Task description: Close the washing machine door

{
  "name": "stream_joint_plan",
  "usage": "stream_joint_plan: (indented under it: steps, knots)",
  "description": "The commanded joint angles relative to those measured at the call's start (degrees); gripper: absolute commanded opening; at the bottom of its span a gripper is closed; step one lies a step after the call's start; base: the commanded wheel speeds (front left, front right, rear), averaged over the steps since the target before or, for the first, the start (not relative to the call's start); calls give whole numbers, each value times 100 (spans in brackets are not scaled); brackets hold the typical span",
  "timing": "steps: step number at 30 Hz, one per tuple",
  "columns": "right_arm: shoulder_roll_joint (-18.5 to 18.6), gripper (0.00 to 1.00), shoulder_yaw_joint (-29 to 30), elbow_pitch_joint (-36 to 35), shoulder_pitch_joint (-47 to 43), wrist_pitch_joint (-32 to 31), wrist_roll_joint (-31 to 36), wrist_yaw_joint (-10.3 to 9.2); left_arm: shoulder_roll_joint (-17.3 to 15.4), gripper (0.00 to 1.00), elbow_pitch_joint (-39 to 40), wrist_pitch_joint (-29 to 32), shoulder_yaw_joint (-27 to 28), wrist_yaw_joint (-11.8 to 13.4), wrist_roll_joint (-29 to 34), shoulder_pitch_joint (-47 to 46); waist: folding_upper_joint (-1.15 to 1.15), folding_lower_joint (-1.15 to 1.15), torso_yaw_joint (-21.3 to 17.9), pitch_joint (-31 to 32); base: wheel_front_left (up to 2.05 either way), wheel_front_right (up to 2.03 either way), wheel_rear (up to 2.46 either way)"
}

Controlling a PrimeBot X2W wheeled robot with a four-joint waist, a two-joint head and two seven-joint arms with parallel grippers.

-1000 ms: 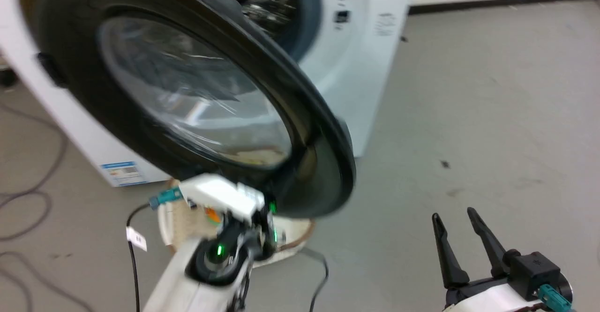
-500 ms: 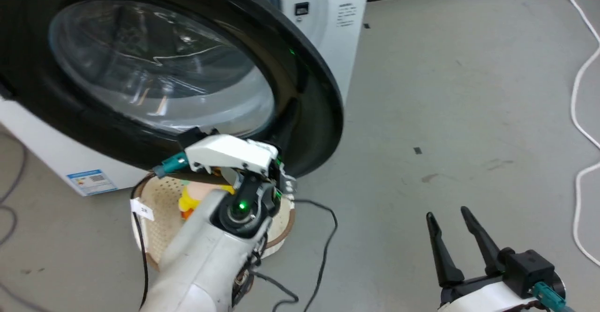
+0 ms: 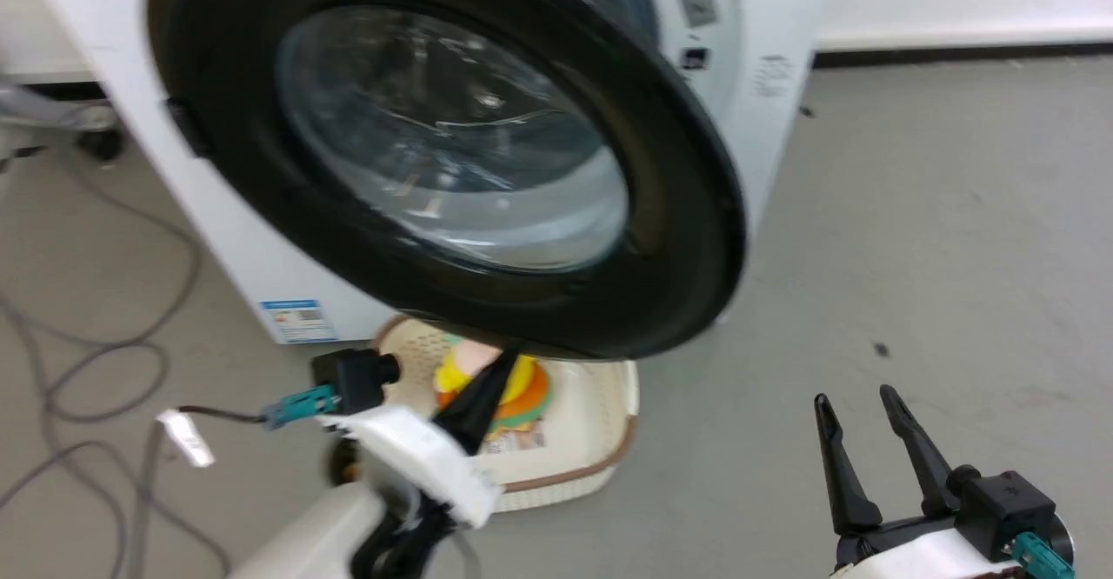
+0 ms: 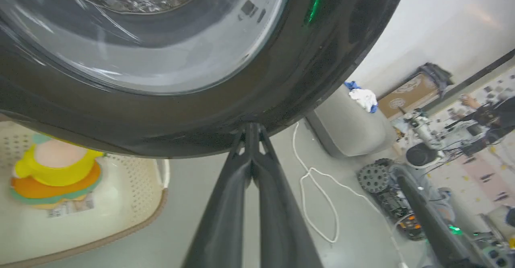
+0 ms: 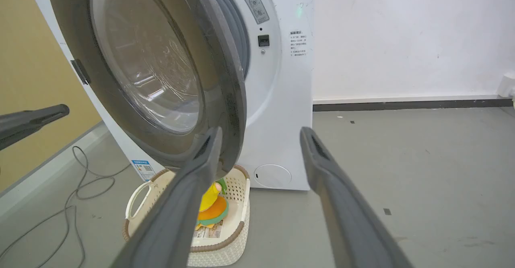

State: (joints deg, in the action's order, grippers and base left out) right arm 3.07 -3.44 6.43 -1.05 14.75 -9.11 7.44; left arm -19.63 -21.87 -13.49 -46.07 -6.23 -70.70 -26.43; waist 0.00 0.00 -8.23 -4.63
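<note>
The washing machine door [image 3: 452, 170], black-rimmed with a bulging glass window, stands partly open in front of the white washing machine [image 3: 765, 66]. My left gripper [image 3: 507, 360] is shut with nothing in it. Its fingers point up, and their tips touch the door's lower black rim [image 4: 225, 131]. In the left wrist view the left gripper [image 4: 250, 128] meets that rim at its lowest part. My right gripper [image 3: 854, 396] hangs open over the floor at the lower right, well clear of the door. In the right wrist view the right gripper [image 5: 260, 131] frames the door's edge [image 5: 229, 99] and the washer front [image 5: 281, 99].
A cream basket [image 3: 581, 440] with a yellow and orange toy [image 3: 500, 383] sits on the floor under the door. Grey cables [image 3: 87, 362] lie at the left, and a white cord [image 4: 318, 203] and a grey bin [image 4: 346, 123] lie beyond. Bare grey floor spreads out at the right.
The head camera has swung, shifting the whole picture. My left wrist has dropped lower under the door, and its fingers now point up at the rim. The right gripper keeps its pose.
</note>
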Motion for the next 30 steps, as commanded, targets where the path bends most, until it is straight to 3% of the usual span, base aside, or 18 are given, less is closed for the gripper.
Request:
stream_joint_plan:
  steps: [1,3,5,6,7,10,14,21,22,23,24,30]
  knots:
    - [-17,100,3,-46,-86,24,18,5,-206,0,146,-88,-1,131,416,76,0,0,304,164,0,0,0]
    - [-15,100,15,-71,-112,24,33,5,-481,0,393,-138,120,446,1084,182,0,0,467,207,0,0,0]
    - [-9,100,35,-95,-136,24,37,5,-587,0,802,-146,642,804,1695,364,0,0,626,254,0,0,0]
    - [-5,100,46,-105,-149,24,40,5,-594,0,1029,-147,963,982,2003,509,0,0,703,276,0,0,0]
    - [-5,100,46,-105,-149,24,40,5,-594,0,1029,-147,963,982,2003,509,0,0,703,276,0,0,0]
    - [25,100,39,-126,-187,24,33,5,-397,0,1896,-149,2061,1397,3096,1262,0,0,938,356,0,0,0]
    - [32,100,-1,-157,-205,12,43,5,-59,0,2402,-150,2765,1541,3921,1965,0,0,1086,404,0,0,0]
    - [40,100,-27,-188,-275,-17,39,5,451,0,2556,-150,3198,1408,4752,2816,0,0,1227,469,0,0,0]
    - [41,100,-35,-191,-282,-20,37,5,461,32,2499,-151,3192,1366,4867,2880,0,0,1239,468,0,0,0]
    - [41,100,-35,-191,-282,-20,37,5,461,32,2499,-151,3192,1366,4867,2880,0,0,1239,468,0,0,0]
    - [48,100,-39,-189,-293,-21,30,5,554,100,2395,-151,3175,1328,4974,2998,0,0,1264,466,0,0,0]
    - [45,100,-16,-210,-314,-19,32,5,645,100,2224,-151,3157,1233,5200,3030,0,0,1347,424,0,0,0]
